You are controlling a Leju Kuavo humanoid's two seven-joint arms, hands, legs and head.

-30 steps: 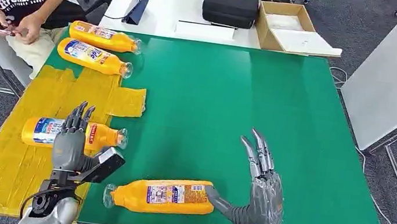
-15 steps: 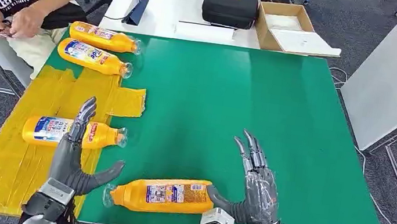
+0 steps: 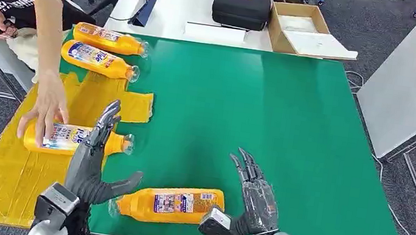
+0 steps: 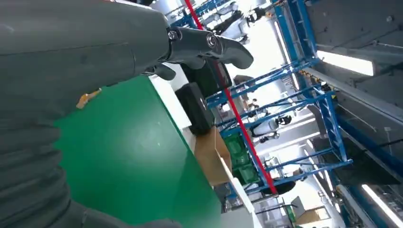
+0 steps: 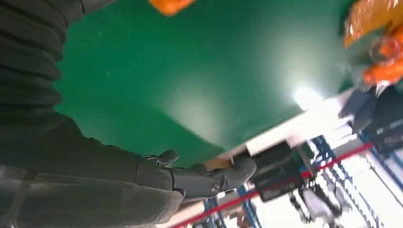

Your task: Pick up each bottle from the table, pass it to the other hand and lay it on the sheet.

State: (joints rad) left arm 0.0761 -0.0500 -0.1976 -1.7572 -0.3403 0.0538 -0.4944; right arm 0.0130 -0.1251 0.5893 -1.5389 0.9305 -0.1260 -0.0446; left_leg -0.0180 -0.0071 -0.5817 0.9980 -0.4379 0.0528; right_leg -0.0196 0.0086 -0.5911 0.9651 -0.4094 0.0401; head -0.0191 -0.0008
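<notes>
Green matting (image 3: 266, 119) covers the table across the middle of the frame, with a yellow sheet (image 3: 1, 174) at lower left and a white desk along the top. Low in the frame, the right hand (image 3: 255, 201) hangs with fingers apart, holding nothing, just beside the base end of the nearest bottle (image 3: 172, 203); the left hand (image 3: 91, 165) is likewise spread and empty, its thumb reaching toward that bottle's cap. Both seem placed to bracket the bottle from its two ends, probably ahead of a pick and handover. It lies on its side on the green, orange with a printed label and a clear cap pointing left. Further left, a person's hand (image 3: 47, 110) rests on a second bottle (image 3: 76, 139) lying on the sheet. Two more bottles (image 3: 101, 50) lie side by side at upper left.
</notes>
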